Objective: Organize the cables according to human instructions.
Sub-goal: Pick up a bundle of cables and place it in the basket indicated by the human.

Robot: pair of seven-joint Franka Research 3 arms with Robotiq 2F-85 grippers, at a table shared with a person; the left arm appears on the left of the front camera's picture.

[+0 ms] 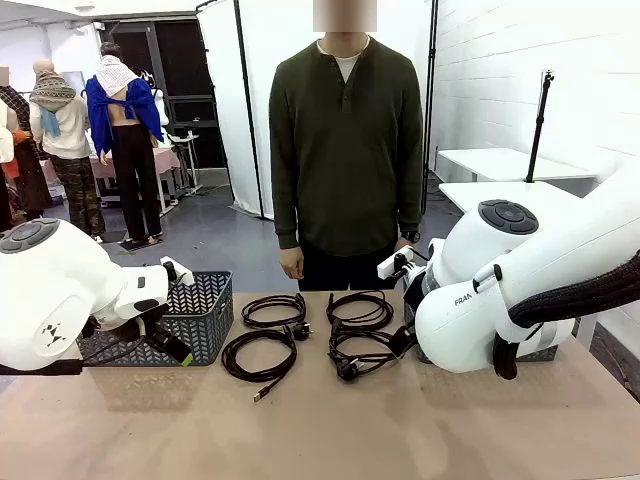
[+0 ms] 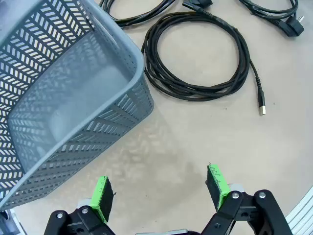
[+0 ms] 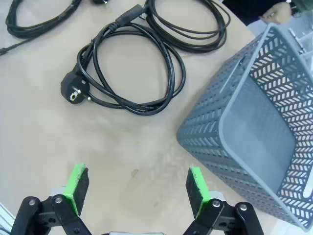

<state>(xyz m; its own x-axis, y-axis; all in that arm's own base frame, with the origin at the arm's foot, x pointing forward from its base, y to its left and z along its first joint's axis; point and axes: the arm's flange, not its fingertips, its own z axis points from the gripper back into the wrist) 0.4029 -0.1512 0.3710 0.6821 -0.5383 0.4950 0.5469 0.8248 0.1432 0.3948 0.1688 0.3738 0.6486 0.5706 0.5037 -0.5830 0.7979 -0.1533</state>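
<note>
Grippers: the left gripper (image 2: pixel 159 193) has its jaws spread wide, green pads (image 2: pixel 101 198) well apart, and it holds nothing; the right gripper (image 3: pixel 137 190) is the same, wide open with nothing between its pads.
Surface: bare tan table (image 1: pixel 320 430) lies below both of them.
Baskets: the left basket (image 2: pixel 98 139), grey plastic with slotted walls, stands near the left gripper; the right basket (image 3: pixel 215 132), of the same kind, stands near the right gripper, and in the front view the right arm hides most of it.
Task things: 4 black cables, all coiled and flat on the table between the 2 baskets, in 2 rows of 2.
Near row, left: USB cable (image 2: pixel 200 93), a round coil just beside the left basket; I cannot tell if they touch. Its metal plug (image 2: pixel 262 108) points to the robot's side.
Near row, right: power cord (image 3: pixel 176 73), loosely coiled, with its round 2-pin plug (image 3: pixel 73 91) face up; near the right basket, apart from it.
Far row: far left cable (image 1: pixel 272 322) and far right cable (image 1: pixel 360 326), 2 flat loops side by side.
Person: stands at the far edge behind the cables, in a dark green shirt, arms down, 1 hand (image 1: pixel 291 263) at the hip.
</note>
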